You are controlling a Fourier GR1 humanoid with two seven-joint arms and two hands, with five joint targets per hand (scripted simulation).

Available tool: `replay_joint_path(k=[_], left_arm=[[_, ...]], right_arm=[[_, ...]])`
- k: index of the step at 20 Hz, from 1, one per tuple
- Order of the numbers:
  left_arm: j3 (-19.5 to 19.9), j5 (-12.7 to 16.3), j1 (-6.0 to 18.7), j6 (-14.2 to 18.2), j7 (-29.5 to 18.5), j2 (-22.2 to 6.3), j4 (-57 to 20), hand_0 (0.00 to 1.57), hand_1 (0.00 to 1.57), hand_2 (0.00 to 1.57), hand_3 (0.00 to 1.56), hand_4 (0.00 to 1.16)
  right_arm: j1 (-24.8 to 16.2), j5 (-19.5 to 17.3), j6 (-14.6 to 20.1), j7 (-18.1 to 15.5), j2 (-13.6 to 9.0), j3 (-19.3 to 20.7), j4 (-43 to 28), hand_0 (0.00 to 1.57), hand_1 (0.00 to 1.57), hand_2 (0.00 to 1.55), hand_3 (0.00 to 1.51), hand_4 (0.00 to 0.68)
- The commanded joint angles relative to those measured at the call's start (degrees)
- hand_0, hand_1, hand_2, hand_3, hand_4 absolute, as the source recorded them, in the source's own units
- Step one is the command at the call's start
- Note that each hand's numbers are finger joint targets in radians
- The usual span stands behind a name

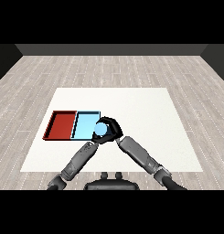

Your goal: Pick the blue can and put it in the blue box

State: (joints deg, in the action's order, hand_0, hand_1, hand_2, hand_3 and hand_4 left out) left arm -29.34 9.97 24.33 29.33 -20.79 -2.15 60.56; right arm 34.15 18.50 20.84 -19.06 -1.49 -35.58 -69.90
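Note:
The blue can (101, 129) shows its light blue round top at the right edge of the light blue tray (84, 122). My right hand (113, 127) is curled round the can and holds it over the tray's right rim. Whether the can touches the tray floor cannot be told. My left hand (96, 139) sits just below and left of the can, close against the right hand and mostly hidden by it.
The red tray (61, 124) lies directly left of the blue tray, sharing a wall with it. Both trays sit on the left half of the white table (150, 114). Grey plank floor surrounds the table.

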Motion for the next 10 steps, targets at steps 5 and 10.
replay_joint_path(k=[5, 10], left_arm=[[-1.9, 9.7, 0.9, -1.6, -7.8, 2.1, -5.8, 1.41, 1.41, 1.40, 1.28, 0.60], [2.5, 9.4, 4.1, -4.4, -1.2, 2.1, -6.6, 1.57, 1.57, 1.54, 1.47, 0.76]], right_arm=[[-1.0, 0.0, -0.1, 0.2, 1.4, 0.5, 0.6, 1.43, 1.43, 1.46, 1.40, 0.574], [-4.5, 4.3, -3.7, -0.3, 1.4, 2.4, -1.3, 1.09, 1.09, 1.12, 0.80, 0.000]])
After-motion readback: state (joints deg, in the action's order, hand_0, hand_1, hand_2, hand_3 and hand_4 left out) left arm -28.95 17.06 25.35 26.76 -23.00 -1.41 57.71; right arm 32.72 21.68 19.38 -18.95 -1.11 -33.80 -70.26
